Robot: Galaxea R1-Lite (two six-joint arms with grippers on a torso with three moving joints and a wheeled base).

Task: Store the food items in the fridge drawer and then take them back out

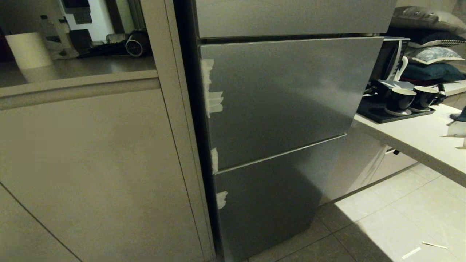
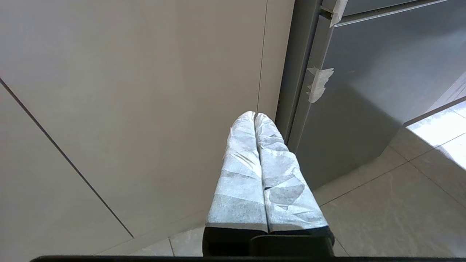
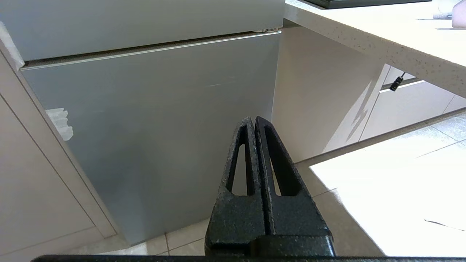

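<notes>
A tall grey fridge [image 1: 284,109] fills the middle of the head view, its stacked door fronts all closed, so the fridge drawer and the food items are not to be seen in any view. Scraps of white tape [image 1: 213,102] cling along the left edge of the fridge fronts. To the left of the fridge stands a beige cabinet [image 1: 91,163] with flat panels, and above it a shelf carries a white paper roll [image 1: 28,49]. To the right, a pale tabletop [image 1: 411,134] juts out beside the fridge; on it sits a dark tray [image 1: 393,114] with two dark cups [image 1: 400,101], and a microwave [image 1: 391,58] stands behind them. Pale floor tiles [image 1: 393,218] lie below, sunlit on the right, with two small white strips [image 1: 422,249] lying on them.

Neither arm shows in the head view. In the left wrist view, the left gripper [image 2: 255,115], wrapped in white tape, hangs low before the seam between cabinet and fridge, its jaws pressed together and holding nothing. In the right wrist view, the black right gripper [image 3: 253,120] points at the lowest fridge front near its right edge, apart from it, jaws likewise closed tight on nothing.
</notes>
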